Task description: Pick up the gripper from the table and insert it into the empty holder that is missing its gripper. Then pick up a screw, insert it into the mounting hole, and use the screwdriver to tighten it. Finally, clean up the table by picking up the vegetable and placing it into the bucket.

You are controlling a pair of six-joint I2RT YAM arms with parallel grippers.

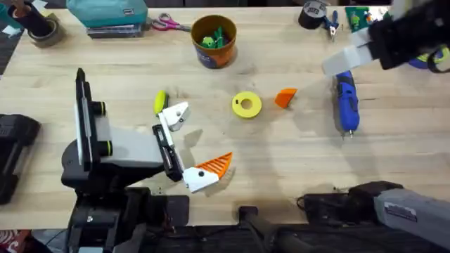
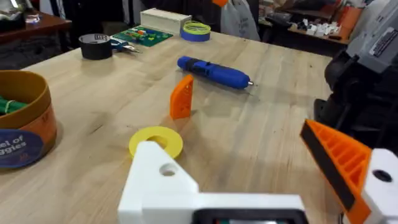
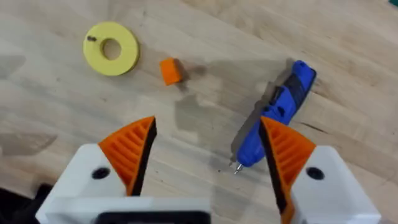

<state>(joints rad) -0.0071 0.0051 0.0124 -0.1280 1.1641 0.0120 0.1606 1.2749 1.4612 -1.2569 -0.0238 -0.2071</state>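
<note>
- Orange and small, the gripper lay loose on the wooden table, between the yellow ring disc on its left and the blue screwdriver on its right, touching neither.
- My right gripper hovered above the table's right side with its two orange-padded fingers spread wide and nothing between them; in its own view the loose wedge sat well beyond the fingertips, and the screwdriver ran close by one pad.
- From overhead the wedge's long axis ran left to right, its narrow tip pointing far-right, away from the disc.
- The screwdriver's long axis ran near to far, metal bit at the near end.
- My left gripper rested low at the near left, jaws wide apart and empty: its near finger wore an orange tip, its far finger was the bare white holder.
- The bucket stood at the far middle with green pieces inside.
</note>
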